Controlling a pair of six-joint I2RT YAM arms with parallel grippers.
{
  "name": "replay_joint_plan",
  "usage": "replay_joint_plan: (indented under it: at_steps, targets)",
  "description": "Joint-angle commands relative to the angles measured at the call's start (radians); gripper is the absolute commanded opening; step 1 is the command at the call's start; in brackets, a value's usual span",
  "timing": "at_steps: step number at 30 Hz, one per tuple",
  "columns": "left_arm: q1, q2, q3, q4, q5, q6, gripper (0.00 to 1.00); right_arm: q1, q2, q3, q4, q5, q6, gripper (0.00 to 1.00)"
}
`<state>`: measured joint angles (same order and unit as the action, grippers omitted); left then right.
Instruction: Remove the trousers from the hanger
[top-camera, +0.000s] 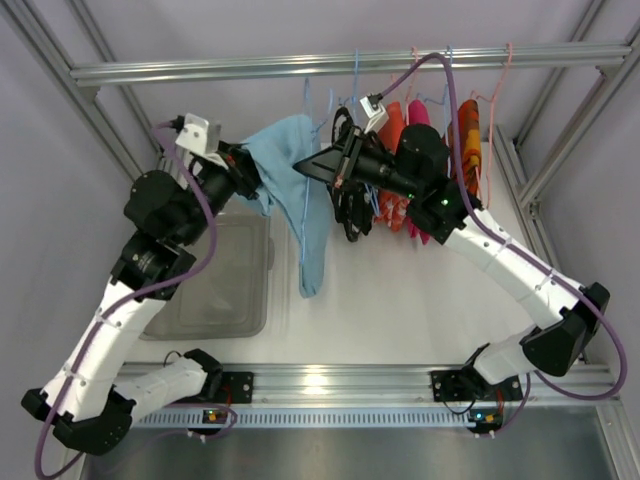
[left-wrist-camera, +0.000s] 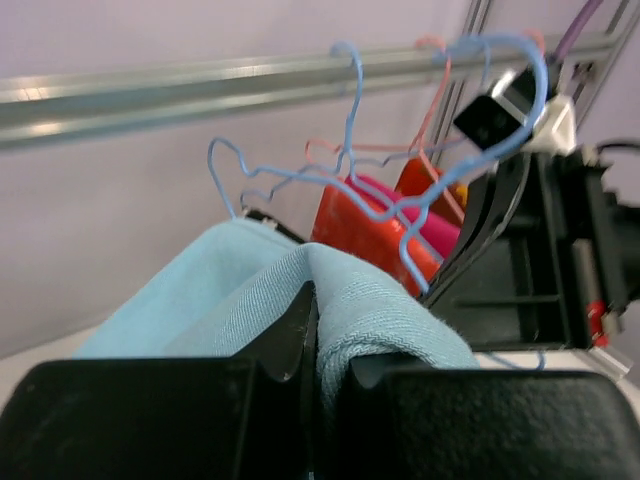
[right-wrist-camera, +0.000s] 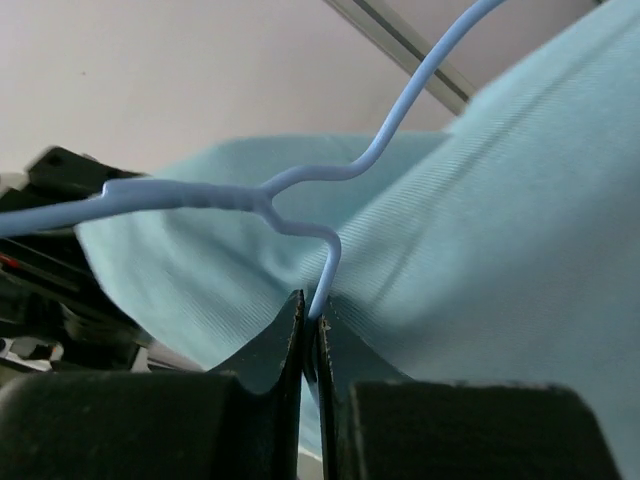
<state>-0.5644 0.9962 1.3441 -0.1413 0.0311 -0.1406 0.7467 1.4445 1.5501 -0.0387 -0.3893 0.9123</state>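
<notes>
Trousers (top-camera: 290, 165) sit pinched between the left jaws, while the right jaws clamp the wire of the blue hanger (right-wrist-camera: 190, 190).

Clear bin (top-camera: 225, 285) on table (top-camera: 400, 310), orange garment (left-wrist-camera: 355, 235), pink garment (top-camera: 418, 113), metal rail (top-camera: 250, 67)

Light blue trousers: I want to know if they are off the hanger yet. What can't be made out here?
- Top view: where the trousers sit on the blue hanger, hidden under the right arm.
- Left wrist view: the trouser legs, hidden behind its own jaws and the bottom edge.
- Right wrist view: the hanger's hook and most of the trousers, cut off by the edges.
</notes>
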Motion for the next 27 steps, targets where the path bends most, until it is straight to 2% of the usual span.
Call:
replay_joint_plan:
  at_steps: [1,2,8,20,23,27]
  targets:
    - [0.009,0.005,0.176,0.146,0.026,-0.039,0.00,0.014,-0.052,-0.027,0.096,-0.010,-0.090,0.00]
    - [0.009,0.021,0.234,0.146,0.026,-0.028,0.00,0.017,-0.055,-0.039,0.094,-0.003,-0.102,0.00]
    - [0.009,0.028,0.343,0.178,-0.083,0.090,0.00,0.028,-0.050,-0.111,0.105,0.012,-0.141,0.00]
    - [0.009,0.116,0.609,0.226,-0.135,0.291,0.00,0.054,0.010,-0.122,0.119,0.023,-0.177,0.00]
    - [0.009,0.134,0.659,0.261,-0.186,0.355,0.00,0.057,-0.001,-0.151,0.105,0.033,-0.182,0.00]
    - [0.011,0.145,0.725,0.296,-0.183,0.421,0.00,0.059,-0.030,-0.208,0.102,0.046,-0.182,0.00]
